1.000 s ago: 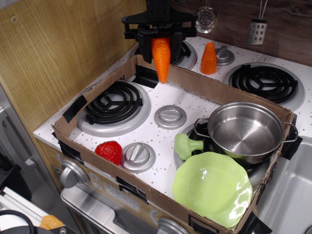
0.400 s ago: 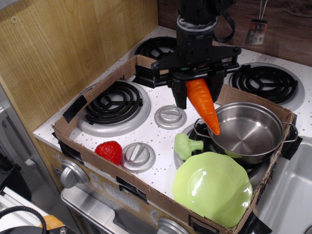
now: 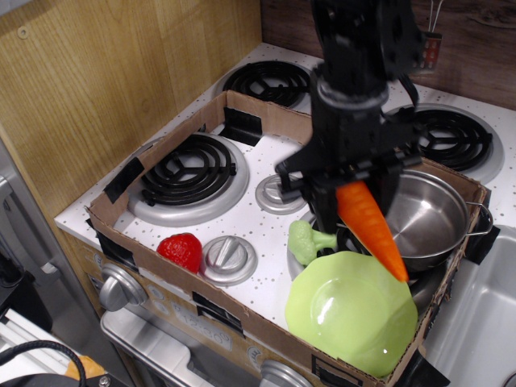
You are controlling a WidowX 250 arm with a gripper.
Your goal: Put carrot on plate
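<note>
The gripper (image 3: 352, 193) sits right of centre in the frame, hanging from a black arm (image 3: 359, 72) that comes down from the top edge. Its two black fingers (image 3: 321, 201) are pinching the thick end of the carrot (image 3: 372, 228), whose leafy stub is hidden between them. The carrot is held in the air, tilted, with its tip pointing down and to the right. That tip hangs over the upper right part of the plate (image 3: 351, 314), close above the rim; whether it touches cannot be told.

The plate lies flat in the lower right corner of a shallow cardboard tray (image 3: 161, 262) that sits on a white toy stove (image 3: 242, 218). Just behind the plate, toward the right edge, stands a steel pot (image 3: 431, 218), partly hidden by the gripper and the carrot. A green broccoli piece (image 3: 305, 240) lies just left of the plate's upper edge, below the gripper's left finger.

At lower left of the tray a red strawberry-like toy (image 3: 181, 250) rests beside a silver knob (image 3: 228, 260). A black coil burner (image 3: 189, 169) fills the left part of the tray. More burners lie outside the tray at upper centre (image 3: 270, 81) and upper right (image 3: 451, 137). A wooden panel (image 3: 97, 89) fills the upper left of the frame.
</note>
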